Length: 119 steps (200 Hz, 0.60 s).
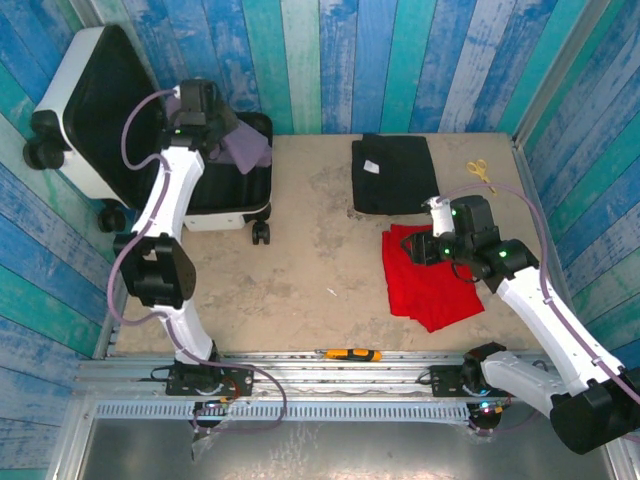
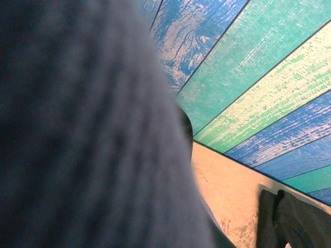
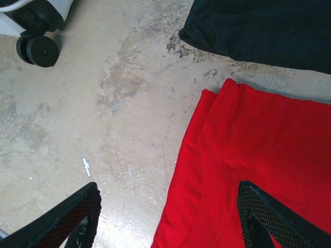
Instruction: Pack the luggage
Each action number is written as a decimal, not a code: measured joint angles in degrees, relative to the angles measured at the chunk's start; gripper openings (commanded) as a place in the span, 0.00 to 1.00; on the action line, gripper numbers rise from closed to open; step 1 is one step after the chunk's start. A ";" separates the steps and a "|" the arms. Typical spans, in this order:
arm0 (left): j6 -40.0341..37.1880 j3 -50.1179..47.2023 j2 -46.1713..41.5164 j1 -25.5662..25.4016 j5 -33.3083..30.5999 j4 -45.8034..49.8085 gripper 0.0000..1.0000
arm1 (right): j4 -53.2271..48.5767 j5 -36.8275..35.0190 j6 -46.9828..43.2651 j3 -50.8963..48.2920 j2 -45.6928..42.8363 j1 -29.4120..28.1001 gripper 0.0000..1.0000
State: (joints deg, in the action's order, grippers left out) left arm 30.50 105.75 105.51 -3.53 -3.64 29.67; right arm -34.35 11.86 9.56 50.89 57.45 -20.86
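A grey-purple cloth [image 2: 88, 134] is pinched in the almost closed left gripper [image 1: 225, 138], over the open luggage [image 1: 72, 100] at the far left corner of the worktop [image 1: 310, 260]. The right gripper [image 3: 168, 188] hovers partly open, empty, above a red cloth [image 3: 258, 150].

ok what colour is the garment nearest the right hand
The garment is bright red, clearest in the right wrist view.

The luggage [image 1: 70, 85] is white-shelled, with black lining and wheels. A lavender cloth [image 1: 250, 148] sits at its three o'clock. The wall planks [image 1: 330, 60] run in blue, teal and green stripes. My right gripper [image 3: 168, 185] has black, mesh-patterned fingers [image 3: 77, 214] over a red garment [image 3: 258, 144]; at twelve o'clock, a black garment [image 3: 258, 26]. The table [image 3: 103, 103] is mottled beige.
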 measured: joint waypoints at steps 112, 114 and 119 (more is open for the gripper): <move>2.75 31.43 24.59 4.09 7.23 3.65 0.00 | -1.55 -0.52 -0.79 0.00 -1.22 0.00 0.76; 2.82 31.87 24.96 4.20 7.61 3.54 0.00 | -1.62 -0.52 -0.83 0.00 -1.22 0.00 0.76; 3.08 32.89 25.73 4.42 8.26 3.41 0.00 | -1.77 -0.70 -0.87 0.00 -1.22 0.00 0.76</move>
State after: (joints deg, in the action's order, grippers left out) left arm 33.58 138.65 131.24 0.89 4.62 33.08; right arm -36.12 11.16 8.69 50.89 56.23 -20.86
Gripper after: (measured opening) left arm 0.143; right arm 0.757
